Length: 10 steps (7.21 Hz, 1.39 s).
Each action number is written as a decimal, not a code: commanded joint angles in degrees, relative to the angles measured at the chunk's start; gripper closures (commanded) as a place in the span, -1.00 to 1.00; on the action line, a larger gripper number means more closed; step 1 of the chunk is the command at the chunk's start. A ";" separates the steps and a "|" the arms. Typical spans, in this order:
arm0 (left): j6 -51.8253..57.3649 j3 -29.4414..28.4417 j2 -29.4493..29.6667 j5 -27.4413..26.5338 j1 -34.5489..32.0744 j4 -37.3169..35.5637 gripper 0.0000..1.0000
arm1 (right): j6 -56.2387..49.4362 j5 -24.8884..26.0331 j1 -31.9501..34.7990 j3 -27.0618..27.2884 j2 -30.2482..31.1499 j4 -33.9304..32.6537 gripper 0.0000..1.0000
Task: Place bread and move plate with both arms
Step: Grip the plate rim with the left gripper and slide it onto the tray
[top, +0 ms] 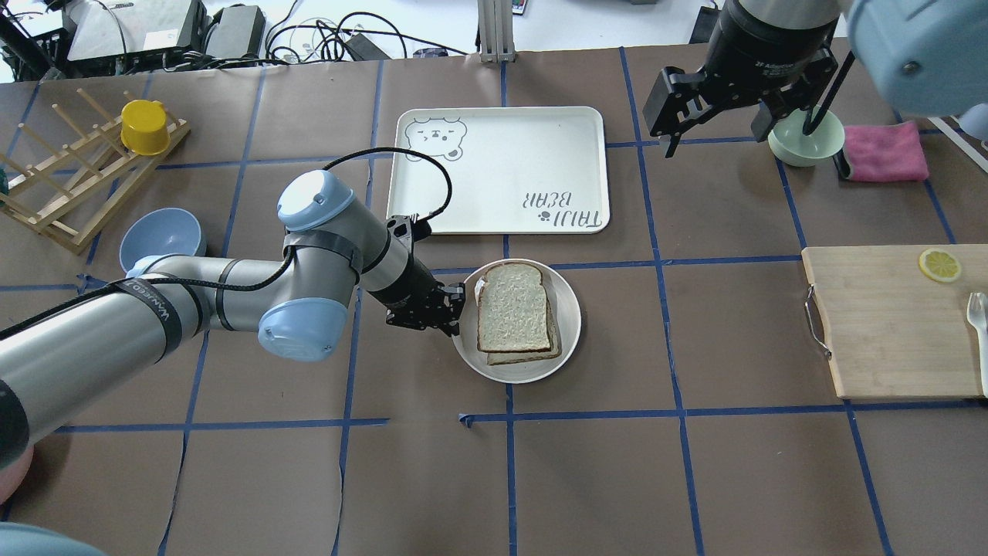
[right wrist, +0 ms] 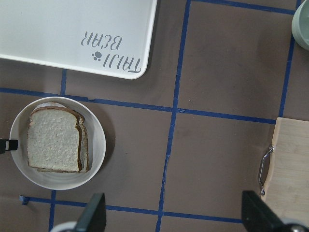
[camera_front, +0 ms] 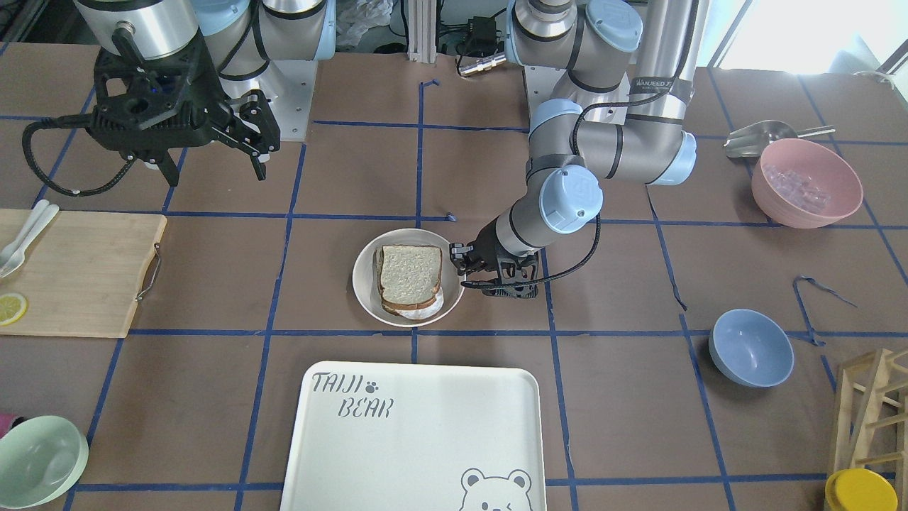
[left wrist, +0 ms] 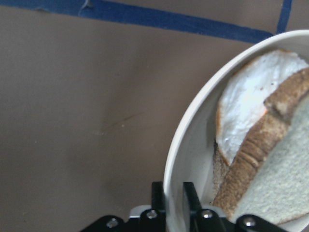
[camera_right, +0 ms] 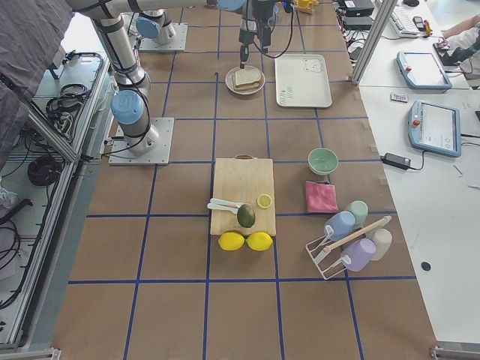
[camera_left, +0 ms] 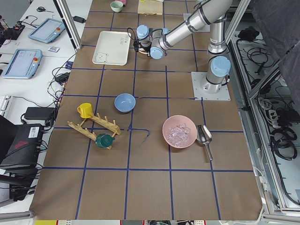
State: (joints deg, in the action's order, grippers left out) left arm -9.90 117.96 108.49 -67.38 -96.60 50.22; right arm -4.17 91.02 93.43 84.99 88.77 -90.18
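The cream-white plate (top: 570, 297) sits at mid-table just in front of the tray. The thick pale bread slice (top: 511, 305) lies in it on top of a thinner, browner slice with something white under it. My left gripper (top: 457, 305) is at the plate's left rim. In the left wrist view its fingers (left wrist: 190, 193) are closed on either side of the rim (left wrist: 176, 159), next to the bread (left wrist: 282, 193). My right gripper (top: 737, 127) is open and empty, held high over the far right. Its wrist view shows the plate (right wrist: 99, 140) and bread (right wrist: 53, 145) below.
The TAIJI BEAR tray (top: 502, 139) lies just beyond the plate. A wooden cutting board (top: 888, 324) with a lemon slice is at the right. A pale green bowl (top: 803, 143) and a pink cloth (top: 884, 150) are at the far right. A blue bowl (top: 162, 235) and a wooden rack (top: 69, 193) are at the left.
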 commanded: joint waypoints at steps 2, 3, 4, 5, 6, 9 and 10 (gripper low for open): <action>1.55 -0.19 -2.05 2.58 4.11 -1.17 1.00 | 0.04 0.03 0.00 0.09 0.00 0.00 -1.00; 0.77 -0.62 -2.49 6.78 5.70 -1.17 1.00 | 0.04 0.03 -0.09 0.00 0.00 -0.08 -1.00; 0.24 -2.46 -2.15 7.00 7.20 -0.56 1.00 | 0.04 0.03 0.00 0.09 0.00 -0.08 -1.00; -1.51 -6.04 -0.32 6.65 7.38 -0.03 1.00 | 0.04 0.03 -0.09 0.09 0.00 -0.17 -1.00; -3.36 -10.69 1.79 6.30 7.39 1.54 1.00 | 0.04 0.03 0.00 0.09 0.00 -0.17 -1.00; -3.46 -27.47 11.00 3.40 7.39 10.58 1.00 | -0.05 -0.05 -0.09 0.09 -0.09 -0.17 -1.00; -3.55 -31.35 14.34 3.31 7.39 11.04 1.00 | -0.05 0.03 -0.09 0.09 -0.09 -0.26 -1.00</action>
State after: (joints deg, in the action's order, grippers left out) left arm -13.33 92.21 118.71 -63.74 -89.22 59.70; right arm -4.21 91.02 93.34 85.08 88.69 -90.39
